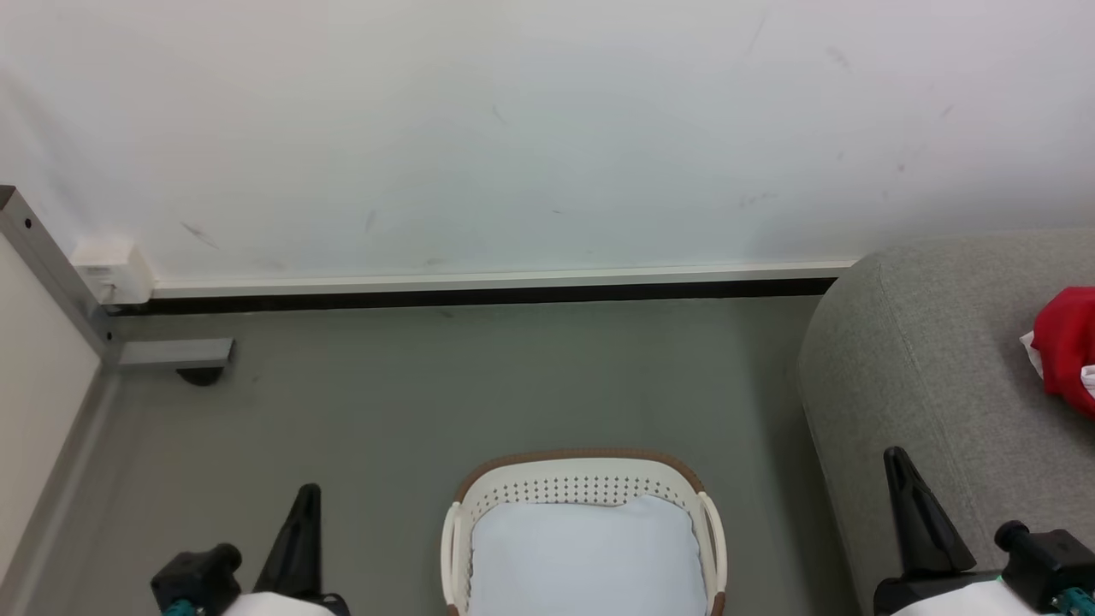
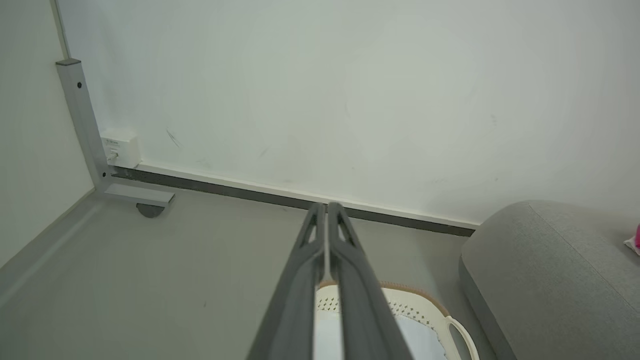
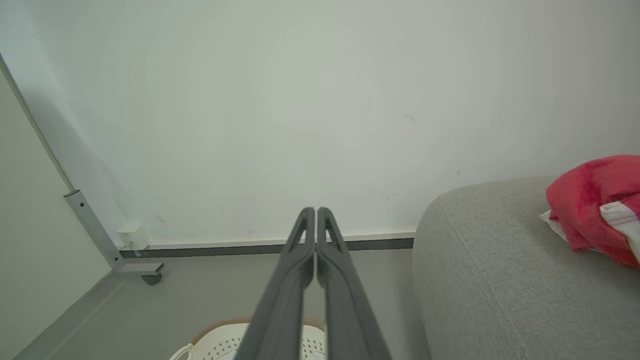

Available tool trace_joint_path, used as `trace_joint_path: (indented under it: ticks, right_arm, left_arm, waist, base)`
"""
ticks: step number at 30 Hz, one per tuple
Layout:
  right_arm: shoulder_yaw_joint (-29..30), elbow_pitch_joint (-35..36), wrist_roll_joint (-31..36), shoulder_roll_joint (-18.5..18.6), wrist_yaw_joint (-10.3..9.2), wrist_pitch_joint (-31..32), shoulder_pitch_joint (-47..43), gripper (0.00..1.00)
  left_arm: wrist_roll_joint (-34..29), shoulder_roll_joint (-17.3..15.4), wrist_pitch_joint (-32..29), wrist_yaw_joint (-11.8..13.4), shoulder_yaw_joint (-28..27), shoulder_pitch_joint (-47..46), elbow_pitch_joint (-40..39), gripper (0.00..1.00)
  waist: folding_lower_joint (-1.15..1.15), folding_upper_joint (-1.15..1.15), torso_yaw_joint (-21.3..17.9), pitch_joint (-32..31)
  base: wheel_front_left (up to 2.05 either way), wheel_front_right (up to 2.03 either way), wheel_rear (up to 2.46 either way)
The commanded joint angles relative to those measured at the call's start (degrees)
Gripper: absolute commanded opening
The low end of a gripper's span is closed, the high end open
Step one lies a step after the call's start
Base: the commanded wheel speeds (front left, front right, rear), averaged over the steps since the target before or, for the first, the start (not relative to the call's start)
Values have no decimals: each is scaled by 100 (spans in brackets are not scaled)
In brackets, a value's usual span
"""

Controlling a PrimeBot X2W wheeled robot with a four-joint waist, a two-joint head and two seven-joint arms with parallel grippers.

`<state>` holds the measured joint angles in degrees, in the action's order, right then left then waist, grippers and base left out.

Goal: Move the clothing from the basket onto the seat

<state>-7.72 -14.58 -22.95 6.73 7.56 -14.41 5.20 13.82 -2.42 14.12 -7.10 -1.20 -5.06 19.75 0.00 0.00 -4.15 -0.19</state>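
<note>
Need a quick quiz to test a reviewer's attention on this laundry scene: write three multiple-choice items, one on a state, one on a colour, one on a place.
1. How is the right gripper?
A. wide open
B. shut, holding nothing
C. half open

2. What colour is the liner sheet in the laundry basket?
A. red
B. black
C. white

3. Where does the red clothing lie?
A. in the laundry basket
B. on the grey sofa
C. in the right gripper

Answers:
1 B: its fingers meet with nothing between them.
2 C: a plain white sheet covers the basket's inside.
3 B: the red heap rests on top of the sofa, at the right of the head view.
</note>
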Motion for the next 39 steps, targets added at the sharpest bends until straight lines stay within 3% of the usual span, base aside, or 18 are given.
trace_joint_path:
  ticks: [1, 17, 39]
  right_arm:
    - [59, 98, -246, -2, 0, 46, 100, 0]
    - [329, 91, -1698, -56, -2, 465, 114, 0]
    - [636, 93, -3291, -137, -5, 933, 122, 0]
  left_arm:
    - [275, -23, -70, -2, -64, -139, -68, 0]
    - [1911, -31, -462, -11, -126, -98, -230, 0]
    - [3698, -41, -941, -23, -248, -113, -349, 0]
  waist:
    - [0, 0, 5, -1]
    - [0, 0, 59, 4]
    - [0, 0, 133, 11]
  base:
    - [0, 0, 0]
    - [0, 0, 0]
    - [0, 0, 0]
